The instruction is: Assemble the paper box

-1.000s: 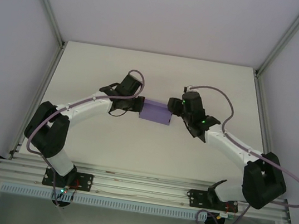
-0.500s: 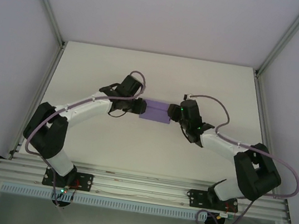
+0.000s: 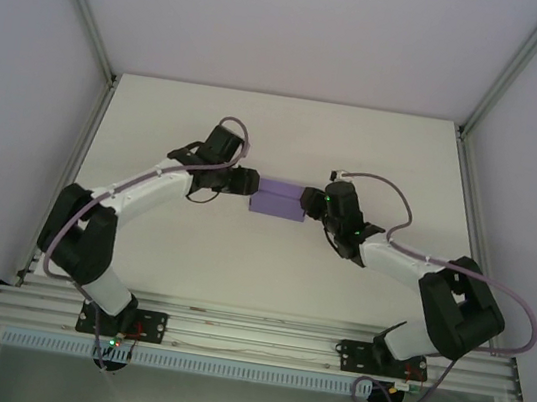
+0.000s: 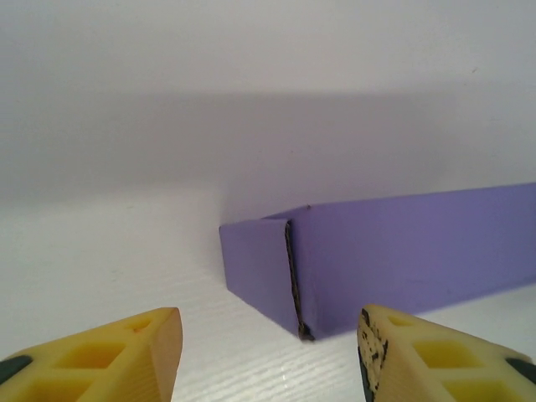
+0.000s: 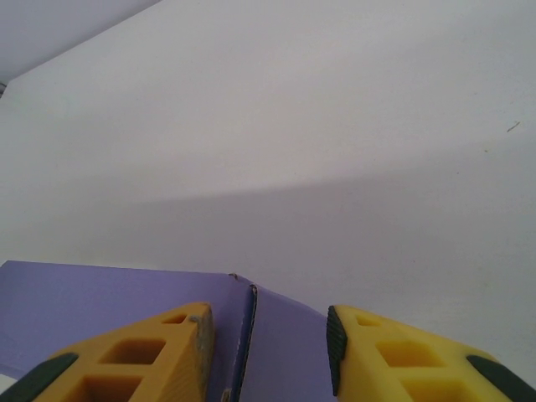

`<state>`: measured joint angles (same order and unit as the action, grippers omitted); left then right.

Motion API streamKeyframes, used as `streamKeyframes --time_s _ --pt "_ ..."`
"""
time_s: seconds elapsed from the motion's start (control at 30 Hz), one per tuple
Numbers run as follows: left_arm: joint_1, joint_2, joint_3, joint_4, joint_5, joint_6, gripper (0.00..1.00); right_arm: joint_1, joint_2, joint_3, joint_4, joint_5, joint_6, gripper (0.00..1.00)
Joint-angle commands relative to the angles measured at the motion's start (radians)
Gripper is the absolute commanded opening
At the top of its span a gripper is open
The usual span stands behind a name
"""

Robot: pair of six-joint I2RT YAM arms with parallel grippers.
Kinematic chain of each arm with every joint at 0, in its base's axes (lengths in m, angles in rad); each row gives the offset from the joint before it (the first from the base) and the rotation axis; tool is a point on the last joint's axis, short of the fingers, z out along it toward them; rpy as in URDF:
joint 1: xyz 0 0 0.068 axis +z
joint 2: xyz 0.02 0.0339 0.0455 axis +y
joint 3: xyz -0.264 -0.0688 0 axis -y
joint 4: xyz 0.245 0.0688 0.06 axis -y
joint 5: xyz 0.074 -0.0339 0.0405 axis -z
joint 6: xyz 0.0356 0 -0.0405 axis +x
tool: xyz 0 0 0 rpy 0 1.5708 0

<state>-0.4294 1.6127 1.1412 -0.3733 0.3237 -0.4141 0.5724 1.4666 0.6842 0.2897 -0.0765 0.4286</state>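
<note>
paper box | left hand clear of corner | right hand flanks corner

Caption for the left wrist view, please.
Open left gripper facing the corner of the purple paper-card box on the white table.

**Top external view:** set high behind the near edge of the tabletop, facing down and forward, far enough to take in the whole surface.

**Left wrist view:** low and close, looking steeply down at the left end corner of the paper box.

**Right wrist view:** very close, tilted down onto the opposite end.

All three views share the box.
</note>
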Motion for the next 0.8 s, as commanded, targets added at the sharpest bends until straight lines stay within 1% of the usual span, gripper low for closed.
streamKeyframes --time_s 0.0,0.07,0.13,0.2,0.23,0.27,0.37,0.4,0.47,0.53,0.63,0.67,0.7,0.73,0.77 --pt "0.027 0.035 -0.058 0.118 0.110 -0.050 0.53 0.004 0.067 -0.054 -0.155 -0.026 0.011 0.40" --pt "0.057 0.051 -0.109 0.171 0.168 -0.079 0.45 0.004 0.073 -0.066 -0.143 -0.023 0.017 0.39" --pt "0.071 0.053 -0.175 0.236 0.219 -0.095 0.36 0.003 0.073 -0.079 -0.137 -0.022 0.022 0.34" --pt "0.070 0.047 -0.233 0.281 0.234 -0.100 0.29 0.003 0.075 -0.091 -0.125 -0.029 0.022 0.30" --pt "0.071 0.043 -0.259 0.301 0.240 -0.100 0.29 0.003 0.074 -0.099 -0.114 -0.037 0.018 0.30" --pt "0.071 0.040 -0.283 0.323 0.244 -0.107 0.26 0.004 0.077 -0.110 -0.098 -0.046 0.015 0.30" --pt "0.072 0.048 -0.336 0.379 0.267 -0.124 0.13 0.003 0.091 -0.143 -0.041 -0.052 0.023 0.27" --pt "0.071 0.054 -0.349 0.399 0.279 -0.123 0.11 0.003 0.097 -0.155 -0.022 -0.047 0.032 0.26" --pt "0.072 0.064 -0.356 0.417 0.286 -0.133 0.11 0.003 0.103 -0.165 0.010 -0.053 0.037 0.26" --pt "0.072 0.076 -0.341 0.418 0.290 -0.133 0.11 0.004 0.099 -0.147 -0.001 -0.064 0.030 0.27" --pt "0.071 0.067 -0.307 0.414 0.300 -0.132 0.12 0.003 0.075 -0.084 -0.073 -0.074 0.005 0.34" --pt "0.071 0.056 -0.293 0.407 0.295 -0.129 0.18 0.003 0.063 -0.058 -0.105 -0.077 -0.007 0.34" --pt "0.071 0.041 -0.275 0.387 0.278 -0.123 0.27 0.003 0.049 -0.026 -0.141 -0.079 -0.022 0.35" --pt "0.072 0.029 -0.255 0.362 0.259 -0.115 0.28 0.003 0.034 0.002 -0.169 -0.076 -0.029 0.36" --pt "0.071 0.015 -0.229 0.329 0.227 -0.100 0.30 0.003 0.019 0.032 -0.204 -0.064 -0.038 0.39"
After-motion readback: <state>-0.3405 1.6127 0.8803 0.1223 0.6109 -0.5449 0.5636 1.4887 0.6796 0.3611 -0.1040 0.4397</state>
